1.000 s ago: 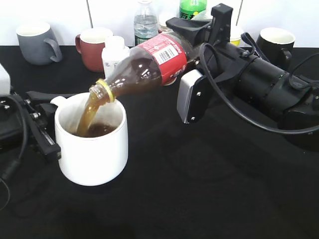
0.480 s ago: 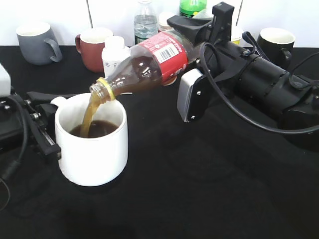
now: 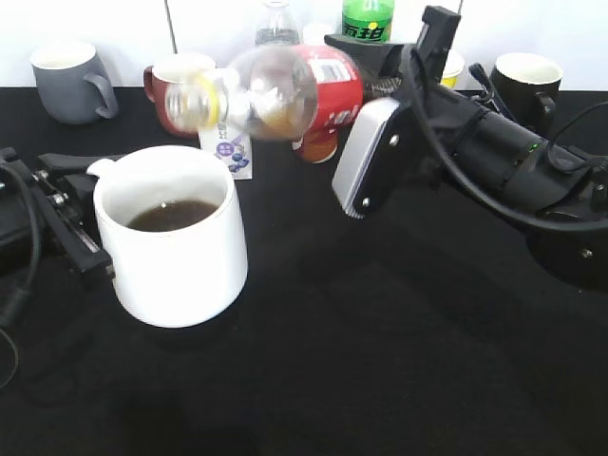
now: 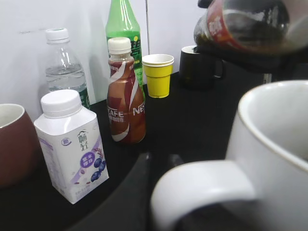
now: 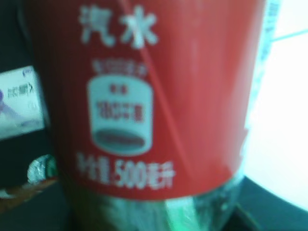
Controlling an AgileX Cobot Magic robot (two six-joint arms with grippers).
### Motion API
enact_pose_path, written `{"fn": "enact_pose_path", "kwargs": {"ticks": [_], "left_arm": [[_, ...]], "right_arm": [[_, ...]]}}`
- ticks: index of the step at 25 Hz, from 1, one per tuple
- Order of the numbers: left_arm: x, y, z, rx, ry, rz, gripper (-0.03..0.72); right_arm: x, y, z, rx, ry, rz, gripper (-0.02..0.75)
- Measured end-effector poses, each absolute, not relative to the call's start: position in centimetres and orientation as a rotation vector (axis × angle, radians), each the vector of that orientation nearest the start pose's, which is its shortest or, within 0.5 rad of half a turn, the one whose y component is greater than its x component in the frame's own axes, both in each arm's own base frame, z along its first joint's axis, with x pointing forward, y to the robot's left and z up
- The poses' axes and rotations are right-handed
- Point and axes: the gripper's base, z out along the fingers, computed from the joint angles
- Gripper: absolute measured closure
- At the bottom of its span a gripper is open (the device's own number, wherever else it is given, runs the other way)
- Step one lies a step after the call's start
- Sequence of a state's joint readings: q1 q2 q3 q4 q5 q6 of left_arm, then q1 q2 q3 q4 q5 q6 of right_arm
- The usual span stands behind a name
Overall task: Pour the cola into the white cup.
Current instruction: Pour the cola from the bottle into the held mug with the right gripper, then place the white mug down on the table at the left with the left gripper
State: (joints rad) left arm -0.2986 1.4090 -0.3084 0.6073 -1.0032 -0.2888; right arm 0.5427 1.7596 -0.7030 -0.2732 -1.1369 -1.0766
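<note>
Half-full white cup (image 3: 171, 249), near-empty cola (image 3: 275, 93)

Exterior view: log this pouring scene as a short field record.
cola bottle: tipped near level, held by right gripper, neck blurred, no stream visible
white cup: upright, holds dark liquid
left gripper: at the cup's handle side; grip unclear
behind: grey mug, red mug, black mug

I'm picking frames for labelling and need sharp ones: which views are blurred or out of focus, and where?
Exterior view: the cola bottle is motion-smeared at its neck, while the white cup is sharp. Left wrist view: the cup's handle is soft up close; the Nescafe bottle is crisp. Right wrist view: the red label fills the frame, out of focus.
</note>
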Motion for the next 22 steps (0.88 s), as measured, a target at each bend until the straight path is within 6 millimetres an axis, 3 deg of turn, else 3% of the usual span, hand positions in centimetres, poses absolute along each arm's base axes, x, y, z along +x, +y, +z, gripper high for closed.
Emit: {"fn": "enact_pose_path", "kwargs": {"ticks": [4,5,9,15,19,22], "left_arm": [[20.6,-10.2,20.0,0.573,1.568,-0.568,0.627],[20.8,-9.9,20.1,0.529,1.569,-0.539,0.627],[22.3,-8.3,19.4,0.352,1.612,-0.362,0.627],[25.5,-4.9,15.1,0.156,1.713,-0.114,0.627],[31.2,-2.7,13.9,0.064,1.686,-0.037,0.627],[35.4,-3.2,12.5,0.095,1.656,-0.058,0.627]], "right_arm": [[27.8,19.4,21.2,-0.921,1.088,0.149,0.363],[27.8,19.4,21.2,-0.764,1.214,0.381,0.363],[27.8,19.4,21.2,-0.521,1.365,0.703,0.363],[28.1,19.1,21.2,-0.426,1.396,0.743,0.363],[28.2,19.0,21.2,-0.41,1.398,0.737,0.363],[28.5,18.7,21.1,-0.385,1.412,0.694,0.363]]}}
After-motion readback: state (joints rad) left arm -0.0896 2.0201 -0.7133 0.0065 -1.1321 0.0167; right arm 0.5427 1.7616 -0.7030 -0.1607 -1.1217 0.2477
